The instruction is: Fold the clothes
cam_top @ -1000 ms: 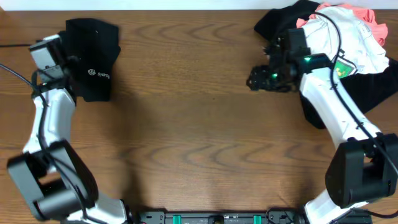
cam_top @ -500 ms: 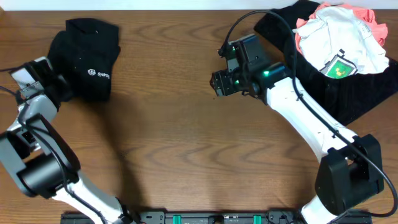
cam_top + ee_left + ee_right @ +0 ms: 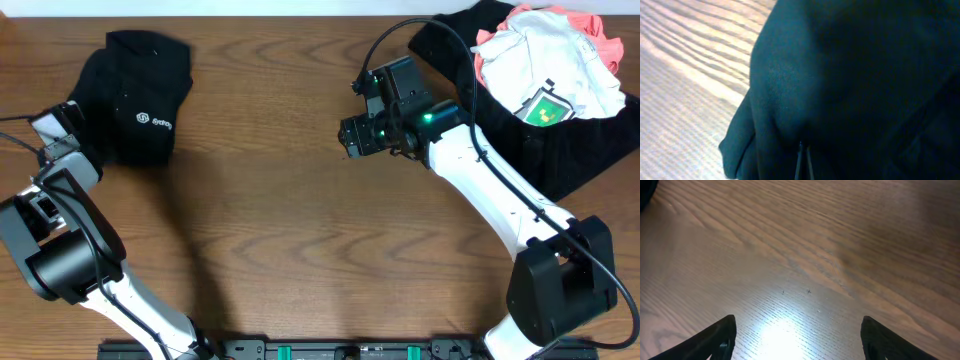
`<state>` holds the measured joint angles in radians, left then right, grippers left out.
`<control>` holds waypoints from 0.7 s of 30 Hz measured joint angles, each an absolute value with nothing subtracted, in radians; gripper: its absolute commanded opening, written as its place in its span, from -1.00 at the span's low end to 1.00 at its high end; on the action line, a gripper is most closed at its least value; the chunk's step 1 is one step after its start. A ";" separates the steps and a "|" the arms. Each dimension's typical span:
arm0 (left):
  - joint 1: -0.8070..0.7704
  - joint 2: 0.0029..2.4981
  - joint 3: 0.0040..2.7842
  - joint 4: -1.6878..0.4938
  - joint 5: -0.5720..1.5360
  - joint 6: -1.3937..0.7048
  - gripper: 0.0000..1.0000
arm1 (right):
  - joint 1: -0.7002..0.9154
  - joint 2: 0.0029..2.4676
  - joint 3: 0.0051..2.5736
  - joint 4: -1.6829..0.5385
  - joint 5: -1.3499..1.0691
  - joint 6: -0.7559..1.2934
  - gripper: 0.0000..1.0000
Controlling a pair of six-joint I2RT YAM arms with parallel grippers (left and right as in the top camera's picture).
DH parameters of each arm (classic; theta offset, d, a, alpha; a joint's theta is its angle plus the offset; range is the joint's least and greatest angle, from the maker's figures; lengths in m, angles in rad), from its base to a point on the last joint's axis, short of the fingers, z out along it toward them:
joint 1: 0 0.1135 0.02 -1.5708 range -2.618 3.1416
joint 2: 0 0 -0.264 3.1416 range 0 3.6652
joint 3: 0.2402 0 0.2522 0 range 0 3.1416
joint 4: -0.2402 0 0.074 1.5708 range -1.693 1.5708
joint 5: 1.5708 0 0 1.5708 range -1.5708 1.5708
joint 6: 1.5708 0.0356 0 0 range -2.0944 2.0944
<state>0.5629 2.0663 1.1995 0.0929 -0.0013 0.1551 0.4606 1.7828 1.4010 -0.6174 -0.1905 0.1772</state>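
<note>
A folded black garment (image 3: 140,85) with a small white logo lies at the far left of the table. My left gripper (image 3: 88,148) is at its lower left edge. In the left wrist view the black garment (image 3: 855,75) fills most of the frame, and the left gripper's fingers (image 3: 802,162) are closed together on its cloth. My right gripper (image 3: 352,138) is open and empty above bare wood near the table's middle. Its two fingertips are wide apart in the right wrist view (image 3: 797,340).
A pile of clothes sits at the back right: a white shirt (image 3: 545,60) with a green tag, a pink garment (image 3: 590,22) and a black garment (image 3: 560,150) beneath them. The wooden table (image 3: 300,230) spans the view.
My right arm swung left, away from the clothes pile to the middle of the table. My left arm moved down, toward me and a little left, and the black garment shifted slightly left with it.
</note>
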 measured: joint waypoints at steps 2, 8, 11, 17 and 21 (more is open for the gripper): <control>0.563 2.066 1.200 0.094 -0.015 0.155 -0.88 | 0.460 1.783 1.401 -0.617 -0.190 0.177 0.59; 0.568 2.019 1.199 0.054 0.004 0.154 -0.88 | 0.460 1.783 1.401 -0.618 -0.190 0.176 0.65; 0.574 1.937 1.199 -0.021 0.095 0.154 -0.88 | 0.460 1.783 1.401 -0.618 -0.190 0.176 0.66; 0.564 1.813 1.201 -0.215 0.242 0.136 -0.88 | 0.460 1.783 1.401 -0.618 -0.190 0.175 0.71; 0.537 1.861 1.200 -0.263 0.269 0.131 -0.88 | 0.460 1.783 1.401 -0.618 -0.190 0.175 0.73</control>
